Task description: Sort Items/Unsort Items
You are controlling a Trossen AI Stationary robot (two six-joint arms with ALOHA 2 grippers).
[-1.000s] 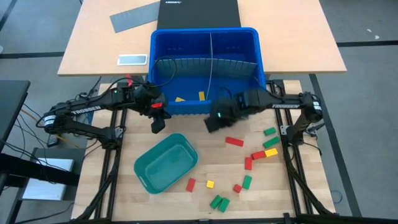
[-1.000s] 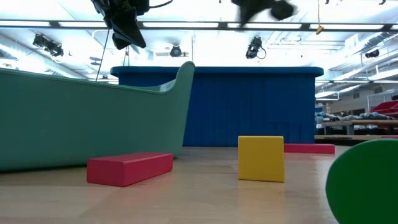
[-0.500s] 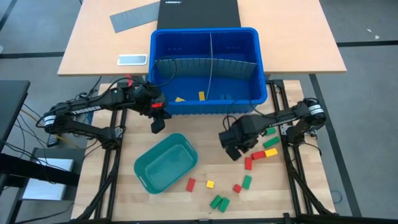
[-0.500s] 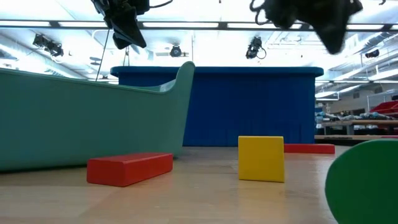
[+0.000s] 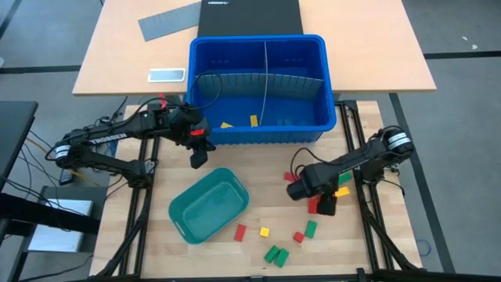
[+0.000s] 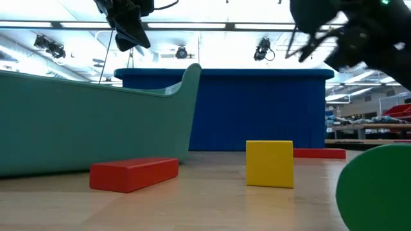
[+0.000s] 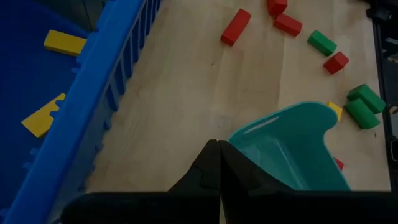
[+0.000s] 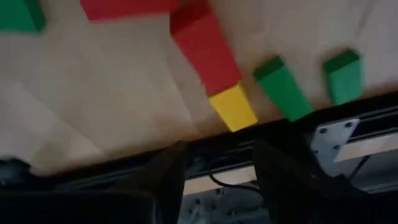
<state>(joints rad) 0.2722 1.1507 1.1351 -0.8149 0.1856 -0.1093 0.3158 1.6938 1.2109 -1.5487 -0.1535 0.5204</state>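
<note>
Red, yellow and green blocks lie scattered on the wooden table at the near right, among them a red one (image 5: 313,206) and a yellow one (image 5: 342,191). Two yellow blocks (image 5: 254,120) lie in the blue bin (image 5: 258,47). My right gripper (image 5: 325,205) is open and low over the red and yellow blocks; its wrist view shows it (image 8: 217,180) above a red block (image 8: 205,53), a yellow one (image 8: 233,107) and a green one (image 8: 283,87). My left gripper (image 5: 198,153) is shut and empty, between the bin and the teal tray (image 5: 210,205); it also shows in its wrist view (image 7: 217,163).
The blue bin has grey divider walls and stands at the table's far side. The teal tray lies empty at the near left. More blocks lie near the front edge: red (image 5: 240,232), yellow (image 5: 264,232) and green (image 5: 276,254). A grey slotted sheet (image 5: 170,21) lies on the desk behind.
My right gripper has swung away from the blue bin's front wall toward the table's near right and gone down over the red and yellow blocks. The left arm has kept still. No block has moved.
</note>
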